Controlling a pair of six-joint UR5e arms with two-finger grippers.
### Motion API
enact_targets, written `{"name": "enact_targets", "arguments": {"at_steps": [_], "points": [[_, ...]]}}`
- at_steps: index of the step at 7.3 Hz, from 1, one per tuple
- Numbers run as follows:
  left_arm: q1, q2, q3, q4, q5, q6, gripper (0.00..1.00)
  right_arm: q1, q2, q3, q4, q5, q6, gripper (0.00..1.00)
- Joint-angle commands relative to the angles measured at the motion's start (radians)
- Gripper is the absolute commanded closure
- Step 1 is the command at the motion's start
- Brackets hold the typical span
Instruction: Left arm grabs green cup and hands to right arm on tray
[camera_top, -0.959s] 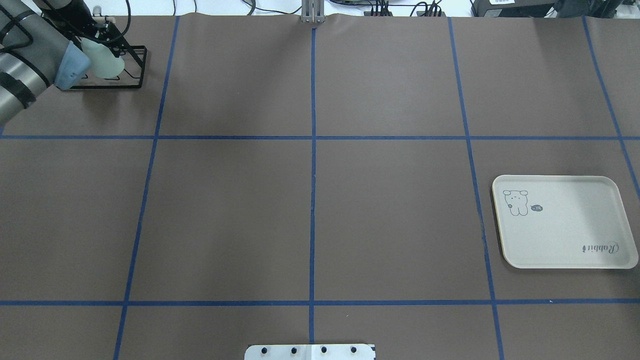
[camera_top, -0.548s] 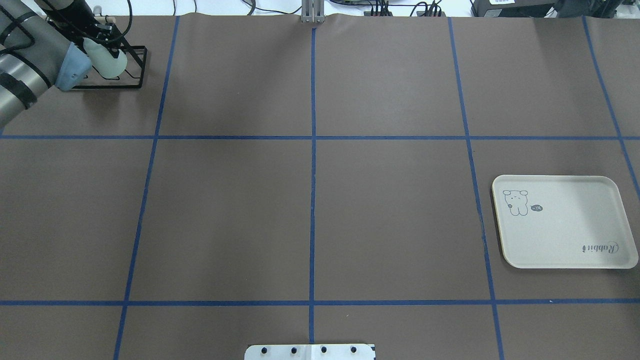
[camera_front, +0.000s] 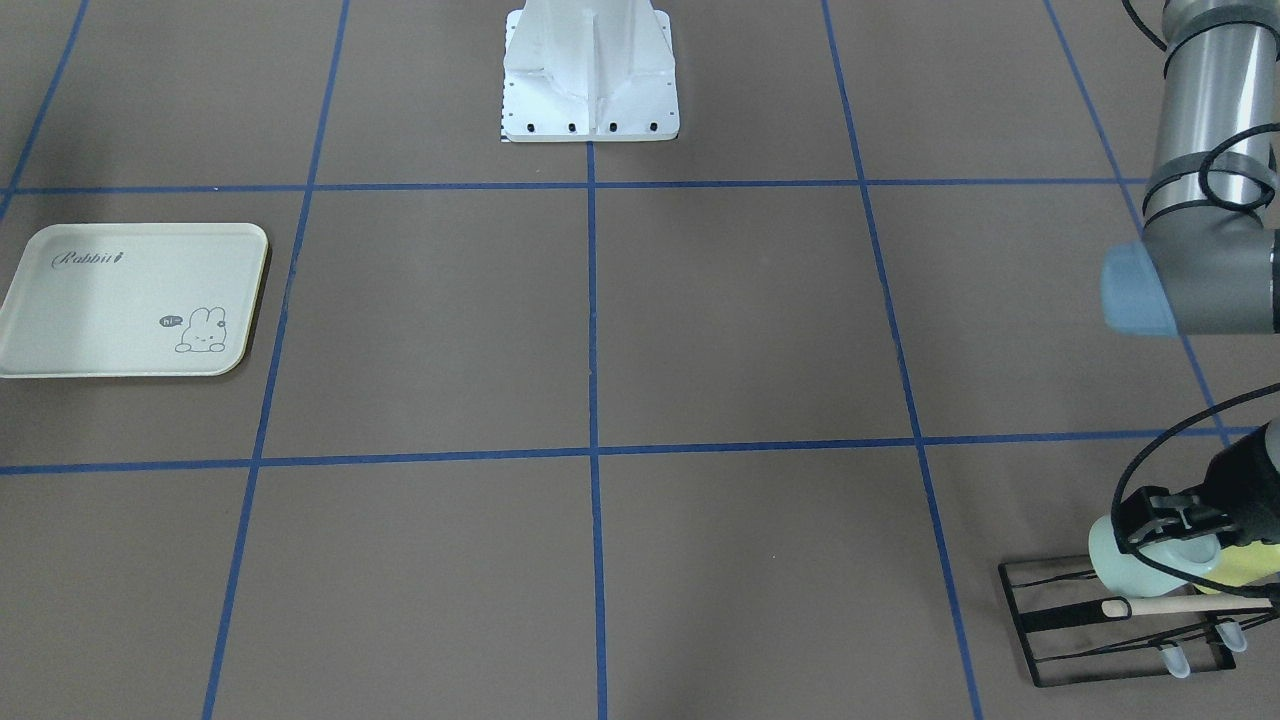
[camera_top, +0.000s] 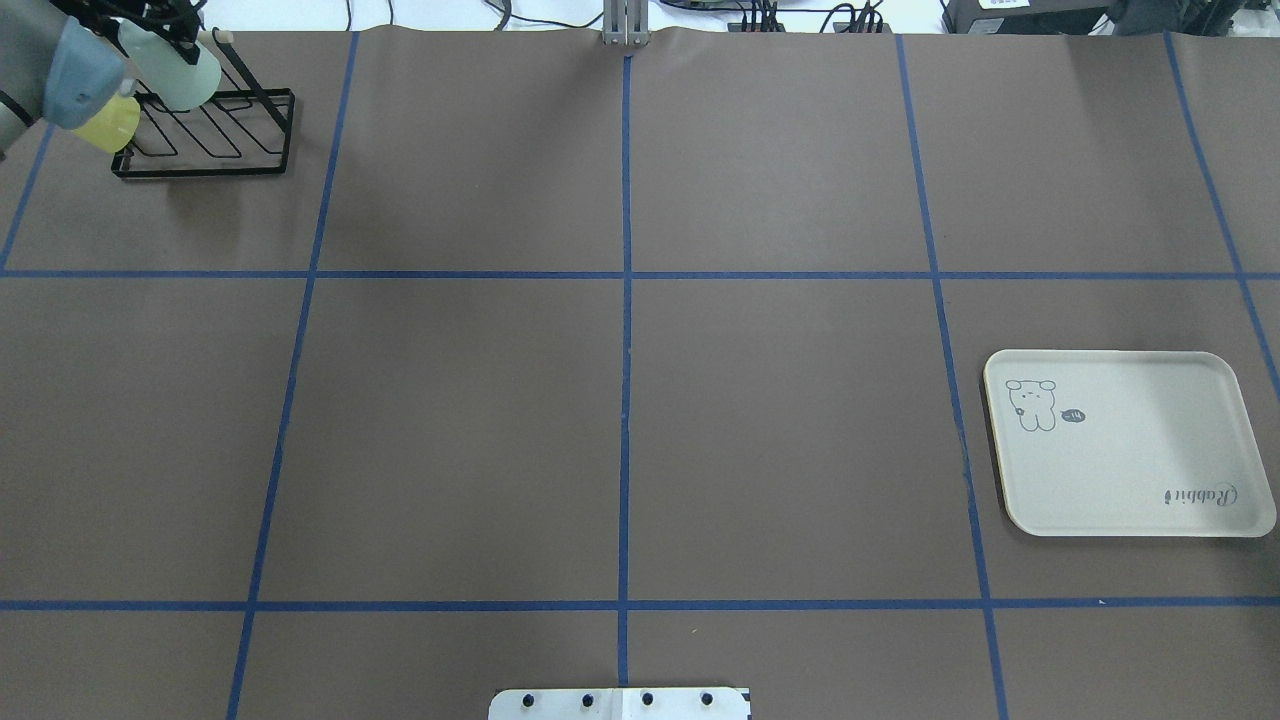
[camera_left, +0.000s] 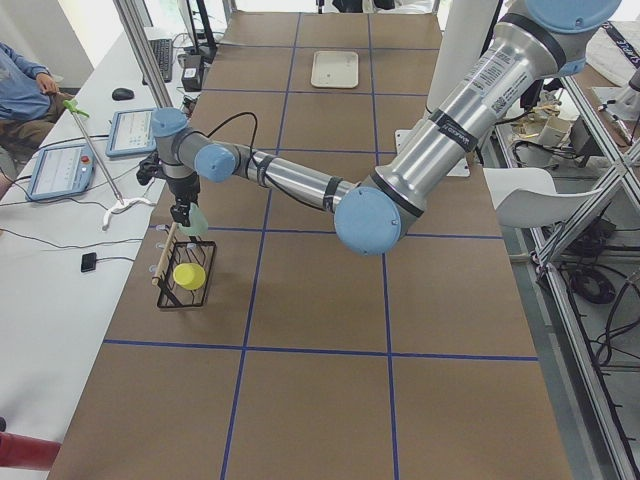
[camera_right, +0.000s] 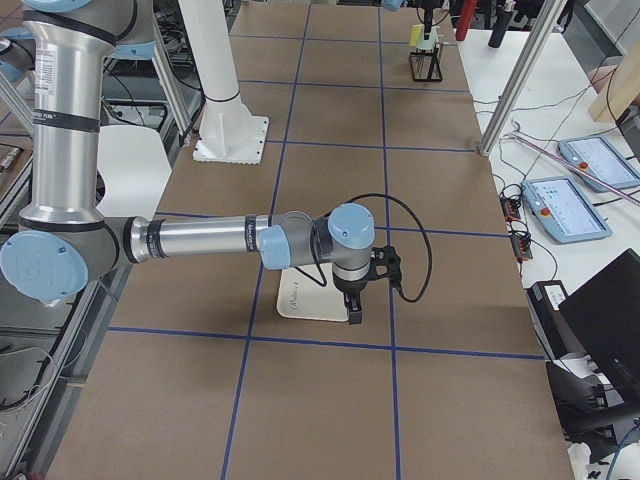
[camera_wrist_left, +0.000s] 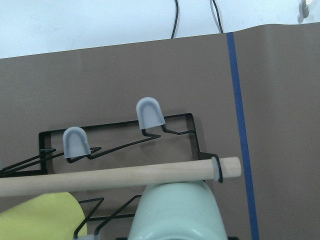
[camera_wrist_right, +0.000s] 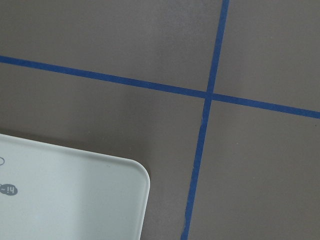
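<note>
Matte tabletop (camera_top: 450, 430) (taped), tapered green cup (camera_wrist_left: 175, 210)

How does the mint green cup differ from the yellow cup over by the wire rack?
Colour: the green cup is pale mint; the yellow cup is yellow-green. Grip: the left gripper has its fingers on the green cup; nothing holds the yellow cup. Place: the green cup appears held above the black wire rack, while the yellow cup rests in it. Both are small handleless tumblers of like size.
</note>
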Motion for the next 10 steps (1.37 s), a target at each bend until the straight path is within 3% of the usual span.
{"name": "enact_targets", "arguments": {"at_steps": [1,2,4,6,7,8,10], "points": [[-0.027,0.039,-0.167,0.13,-0.016,0.022,1.0,0.0,0.013,0.0,0.0,-0.001,0.0,0.0],[-0.014,0.039,-0.268,0.234,-0.033,0.0,1.0,-0.003,0.023,0.015,0.0,0.015,0.021,0.0],[0.071,0.033,-0.414,0.232,-0.16,-0.338,1.0,-0.017,0.073,0.021,0.053,0.054,0.154,0.0],[0.249,-0.013,-0.549,0.193,-0.16,-0.726,1.0,-0.151,0.075,0.021,0.35,0.049,0.512,0.0],[0.321,-0.013,-0.607,0.119,-0.163,-0.871,1.0,-0.223,0.073,0.018,0.532,0.057,0.722,0.0],[0.38,-0.015,-0.624,-0.032,-0.163,-1.075,1.0,-0.271,0.072,0.02,0.71,0.099,0.937,0.0],[0.477,-0.013,-0.608,-0.432,-0.154,-1.469,1.0,-0.33,0.11,0.021,1.042,0.199,1.374,0.0]]}}
